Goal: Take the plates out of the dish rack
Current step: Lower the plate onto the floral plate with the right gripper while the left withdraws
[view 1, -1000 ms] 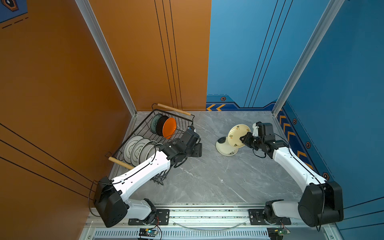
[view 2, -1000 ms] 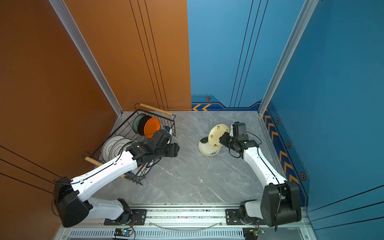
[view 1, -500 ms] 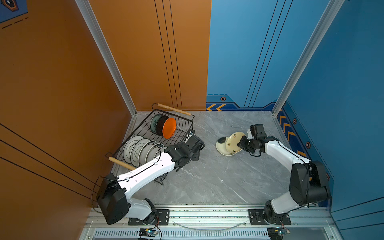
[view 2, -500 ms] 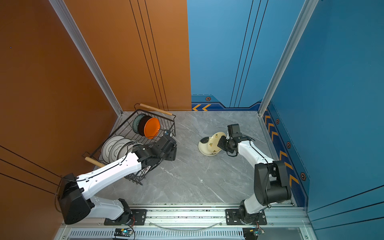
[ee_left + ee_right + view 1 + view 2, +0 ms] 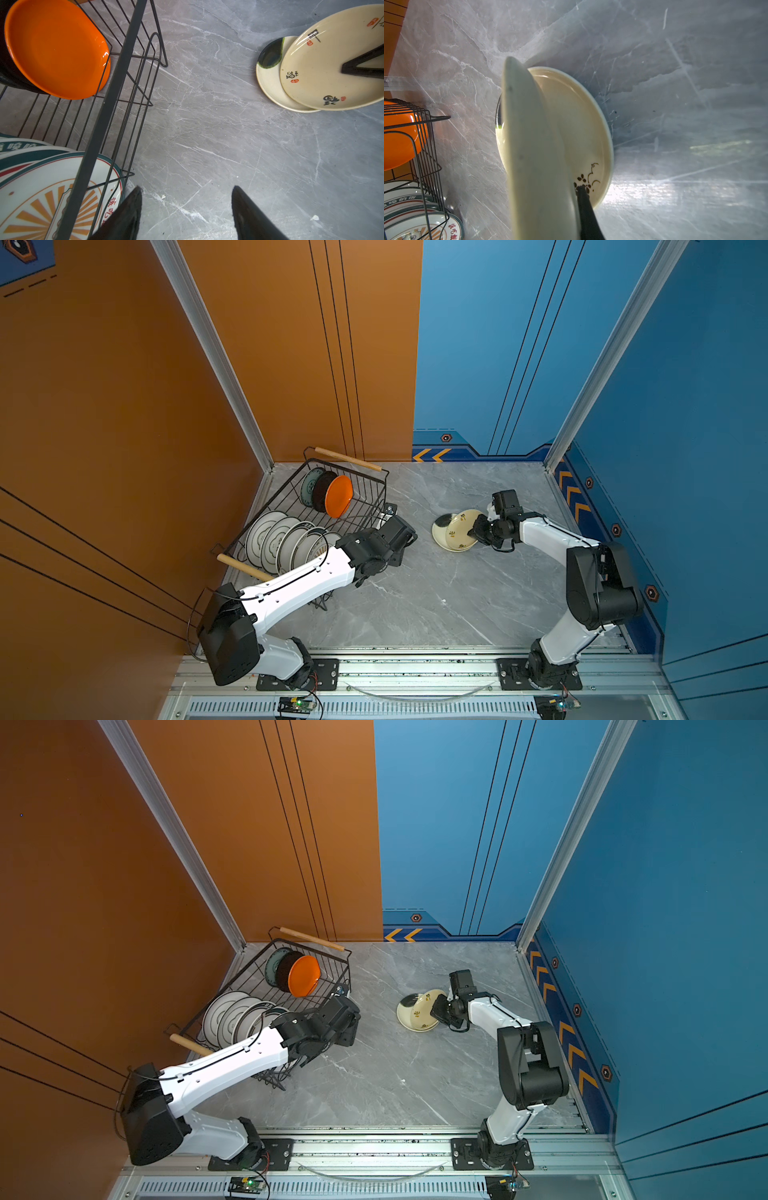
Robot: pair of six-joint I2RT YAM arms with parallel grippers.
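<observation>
The black wire dish rack (image 5: 370, 506) stands at the left and holds several large white plates (image 5: 282, 539) on edge. Behind them stand an orange plate (image 5: 338, 495), a black one and a teal one. My left gripper (image 5: 187, 189) hangs open and empty over the table, just outside the rack's right wall (image 5: 116, 87). At the right, my right gripper (image 5: 478, 531) is shut on the rim of a cream plate (image 5: 529, 145). That plate is tilted low over a second cream plate (image 5: 581, 124), which lies flat on the table.
The grey marble table (image 5: 436, 597) is walled in orange on the left and blue at the back and right. A metal rail (image 5: 415, 668) with both arm bases runs along the front edge. The rack's wooden handles (image 5: 347, 459) stick out at its ends.
My right gripper has lowered its cream plate from a steep raised tilt to just over the flat plate. The left gripper has barely moved beside the rack, still open.
</observation>
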